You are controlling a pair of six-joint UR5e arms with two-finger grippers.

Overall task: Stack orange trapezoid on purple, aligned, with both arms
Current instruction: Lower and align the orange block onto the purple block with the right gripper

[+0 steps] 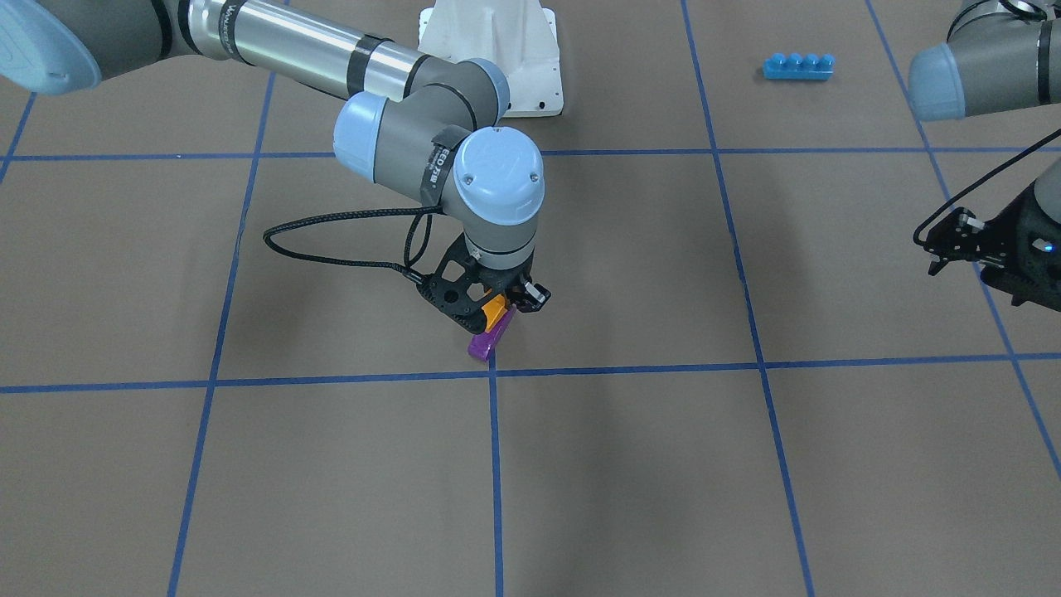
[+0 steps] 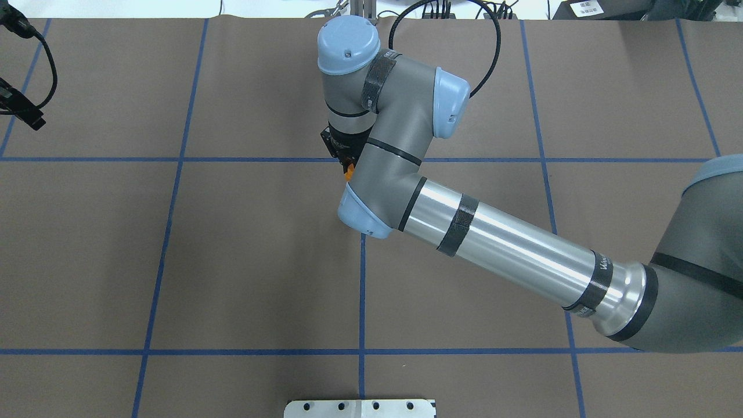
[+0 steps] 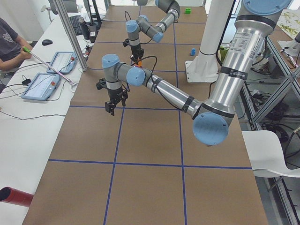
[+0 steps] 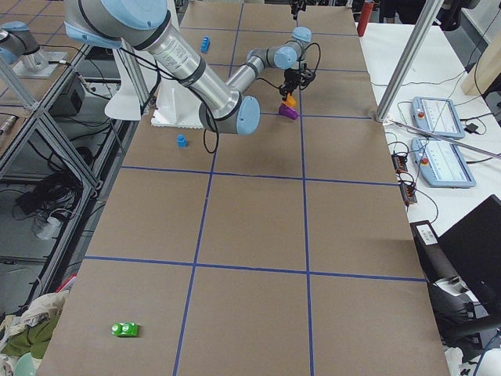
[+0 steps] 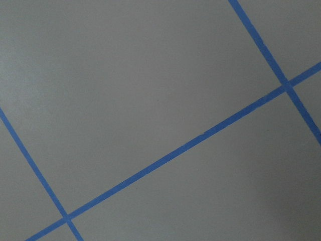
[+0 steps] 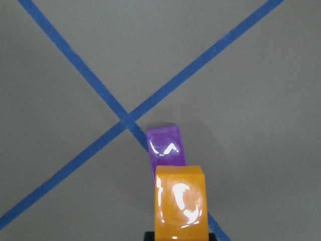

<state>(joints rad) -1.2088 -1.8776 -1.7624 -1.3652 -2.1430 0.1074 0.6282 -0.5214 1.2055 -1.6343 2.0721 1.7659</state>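
Note:
My right gripper (image 1: 500, 313) is shut on the orange trapezoid (image 1: 494, 313) and holds it just over the back end of the purple brick (image 1: 489, 341). The purple brick lies on the table beside a crossing of blue tape lines. In the right wrist view the orange trapezoid (image 6: 180, 202) sits above and offset from the purple brick (image 6: 165, 146); I cannot tell whether they touch. Both also show in the exterior right view, the orange trapezoid (image 4: 290, 100) over the purple brick (image 4: 288, 113). My left gripper (image 1: 935, 251) hovers open and empty far to the side.
A long blue four-stud brick (image 1: 798, 66) lies at the back. A small blue brick (image 4: 182, 141) lies near the white arm base (image 1: 497, 58). A green brick (image 4: 125, 330) lies at the table's near end. Operators' tablets (image 4: 442, 149) lie on a white desk beside the table.

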